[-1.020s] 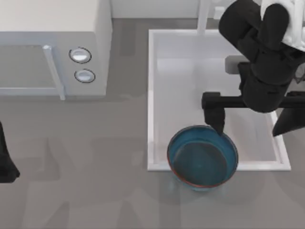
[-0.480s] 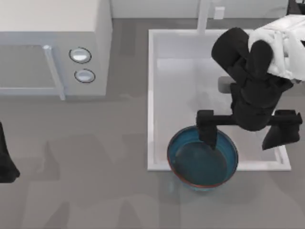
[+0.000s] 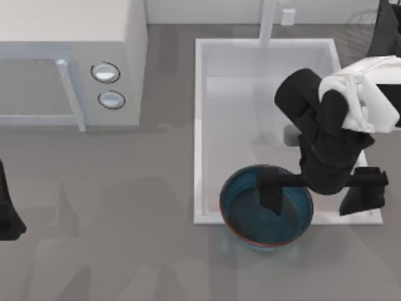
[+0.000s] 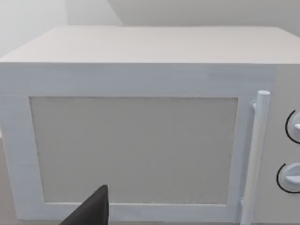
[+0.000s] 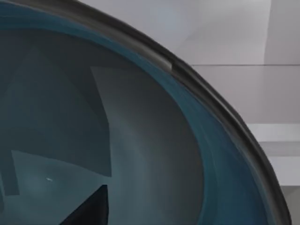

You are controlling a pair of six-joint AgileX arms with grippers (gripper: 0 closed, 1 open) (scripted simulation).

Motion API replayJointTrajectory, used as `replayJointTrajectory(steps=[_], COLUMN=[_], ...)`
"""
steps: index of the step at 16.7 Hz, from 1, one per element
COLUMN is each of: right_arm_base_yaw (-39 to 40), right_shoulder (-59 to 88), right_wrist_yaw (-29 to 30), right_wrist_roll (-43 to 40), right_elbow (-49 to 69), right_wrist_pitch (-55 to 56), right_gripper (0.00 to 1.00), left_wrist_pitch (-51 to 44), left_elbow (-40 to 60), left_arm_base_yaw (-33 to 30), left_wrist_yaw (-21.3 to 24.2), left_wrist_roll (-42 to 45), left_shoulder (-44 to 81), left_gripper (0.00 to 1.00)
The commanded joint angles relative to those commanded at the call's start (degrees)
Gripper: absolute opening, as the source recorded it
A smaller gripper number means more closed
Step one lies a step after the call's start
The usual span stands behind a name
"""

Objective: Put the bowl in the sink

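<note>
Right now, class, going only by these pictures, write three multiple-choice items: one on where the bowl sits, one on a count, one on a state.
1. Where is the bowl?
A. Overlapping the sink's near rim
B. On top of the microwave
C. At the table's far left edge

2. How many round knobs does the microwave show?
A. Four
B. Two
C. None

3. How do the right gripper's fingers stand?
A. Pressed together
B. Spread, one over the bowl's inside
C. Closed on the tap

Answers: 1 A, the top view shows the bowl across the rim. 2 B, two knobs one above the other. 3 B, one finger sits over the bowl, the other outside.
</note>
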Motion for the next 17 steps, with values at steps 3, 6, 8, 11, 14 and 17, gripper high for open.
replayJointTrajectory(steps=[3, 6, 8, 11, 14, 17], right_arm_base_yaw=[0.0, 0.0, 0.0, 0.0, 0.0, 0.0], right_shoulder=[0.0, 0.0, 0.0, 0.0, 0.0, 0.0], right_wrist_yaw=[0.0, 0.0, 0.0, 0.0, 0.0, 0.0], right_wrist_roll=[0.0, 0.0, 0.0, 0.0, 0.0, 0.0], right_elbow=[0.0, 0.0, 0.0, 0.0, 0.0, 0.0], right_wrist_pitch=[0.0, 0.0, 0.0, 0.0, 0.0, 0.0], right_gripper=[0.85, 0.62, 0.47, 0.25, 0.02, 0.00], left_wrist_pitch=[0.0, 0.0, 0.0, 0.0, 0.0, 0.0], left_elbow=[0.0, 0.0, 0.0, 0.0, 0.0, 0.0], left_arm_base_yaw=[0.0, 0.0, 0.0, 0.0, 0.0, 0.0], left_wrist_yaw=[0.0, 0.0, 0.0, 0.0, 0.0, 0.0], left_wrist_roll=[0.0, 0.0, 0.0, 0.0, 0.0, 0.0], left_shoulder=[0.0, 0.0, 0.0, 0.0, 0.0, 0.0], left_gripper=[1.00, 1.00, 1.00, 1.00, 1.00, 1.00])
